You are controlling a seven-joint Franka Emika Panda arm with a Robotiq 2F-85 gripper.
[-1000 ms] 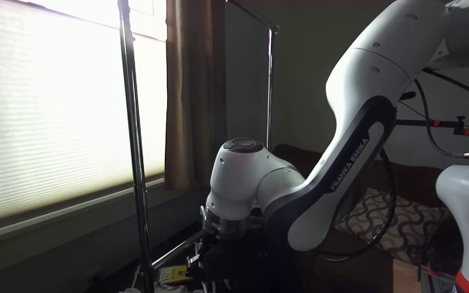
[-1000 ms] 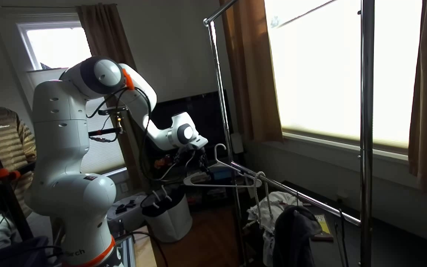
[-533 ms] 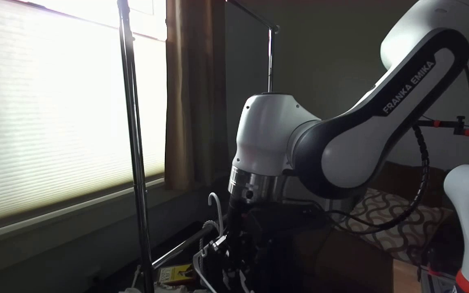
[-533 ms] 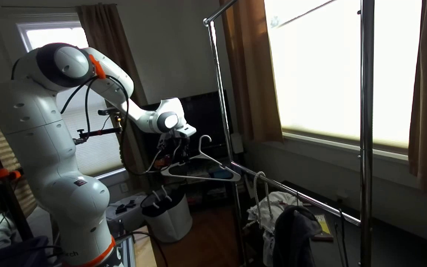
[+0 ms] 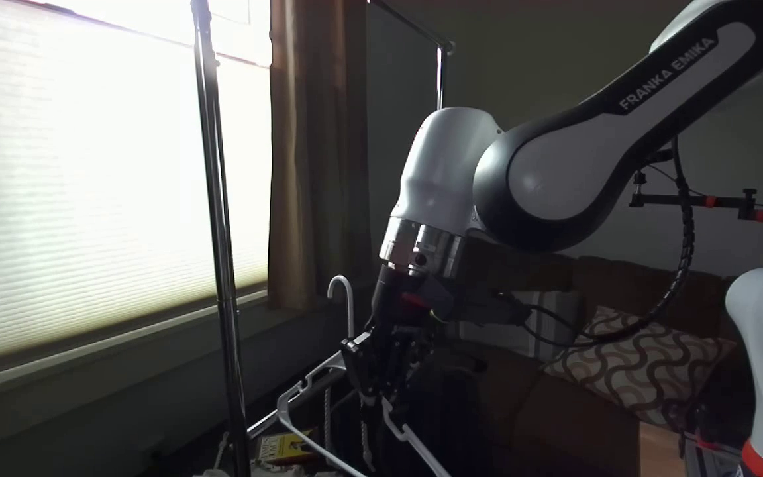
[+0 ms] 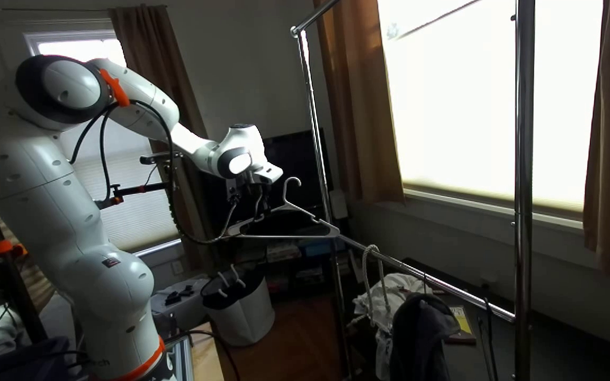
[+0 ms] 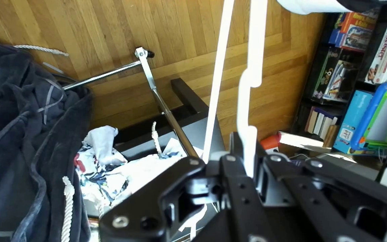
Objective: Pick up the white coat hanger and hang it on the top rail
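The gripper (image 7: 249, 148), fingers pinched on one sloping side of the white coat hanger (image 6: 290, 236), holds it higher than before, well below the top rail (image 6: 317, 15)

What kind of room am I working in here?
Probably someone's home, perhaps a living room: in an exterior view there is what looks like a brown couch with a patterned cushion on it, and the wrist view shows shelved books.

"FRANKA EMIKA" on the arm (image 5: 610, 142).
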